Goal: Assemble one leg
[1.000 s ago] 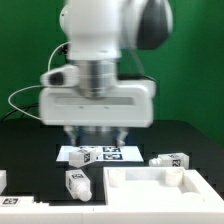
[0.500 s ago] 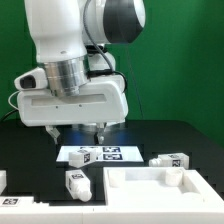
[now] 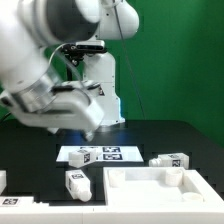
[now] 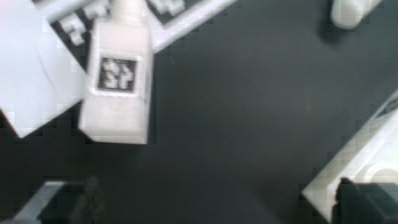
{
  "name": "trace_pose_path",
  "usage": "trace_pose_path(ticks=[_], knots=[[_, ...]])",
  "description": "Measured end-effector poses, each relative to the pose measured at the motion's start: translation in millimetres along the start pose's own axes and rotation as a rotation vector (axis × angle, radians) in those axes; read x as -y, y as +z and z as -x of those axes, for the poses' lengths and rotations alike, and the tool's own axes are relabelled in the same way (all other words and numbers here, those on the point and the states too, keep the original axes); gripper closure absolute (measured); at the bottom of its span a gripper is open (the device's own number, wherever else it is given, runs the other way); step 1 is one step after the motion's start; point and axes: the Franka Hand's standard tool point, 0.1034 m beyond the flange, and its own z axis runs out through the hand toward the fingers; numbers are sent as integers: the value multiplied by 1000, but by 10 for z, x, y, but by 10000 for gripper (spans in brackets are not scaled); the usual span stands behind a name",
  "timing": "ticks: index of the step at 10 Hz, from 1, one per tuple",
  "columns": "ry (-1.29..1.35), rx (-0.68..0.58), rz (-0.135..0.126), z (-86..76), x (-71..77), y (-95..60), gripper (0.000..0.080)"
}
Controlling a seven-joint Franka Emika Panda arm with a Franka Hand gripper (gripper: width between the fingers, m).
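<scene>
Three white tagged legs show in the exterior view: one (image 3: 78, 184) on the black table at the front left, one (image 3: 82, 155) on the marker board (image 3: 108, 154), one (image 3: 170, 160) at the right. My gripper (image 3: 86, 127) hangs tilted and blurred above the table, near the left end of the marker board, apart from every leg. In the wrist view a leg (image 4: 116, 85) lies ahead of the gripper (image 4: 214, 207). Its dark fingers (image 4: 59, 205) stand wide apart with only table between them. Another leg (image 4: 350, 10) shows at the picture's edge.
A large white rimmed panel (image 3: 160, 186) lies at the front right, and its edge shows in the wrist view (image 4: 365, 150). More white tagged parts (image 3: 4, 181) lie at the exterior view's far left. Cables hang behind the arm.
The arm has swung toward the exterior view's left and tilted over, so the hand now sits near the left end of the marker board. The legs and panel have not moved.
</scene>
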Motion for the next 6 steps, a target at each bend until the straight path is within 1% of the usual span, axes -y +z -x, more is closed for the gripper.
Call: trace_pose_path(ticks=[1, 2, 3, 4, 5, 6], knots=[[2, 60, 2, 77, -16, 33, 151], [8, 77, 4, 35, -35, 49, 151], [14, 75, 0, 38, -28, 70, 151], [83, 155, -66, 163, -25, 215, 151], [108, 200, -79, 199, -91, 314, 151], [113, 203, -77, 185, -117, 340, 151]])
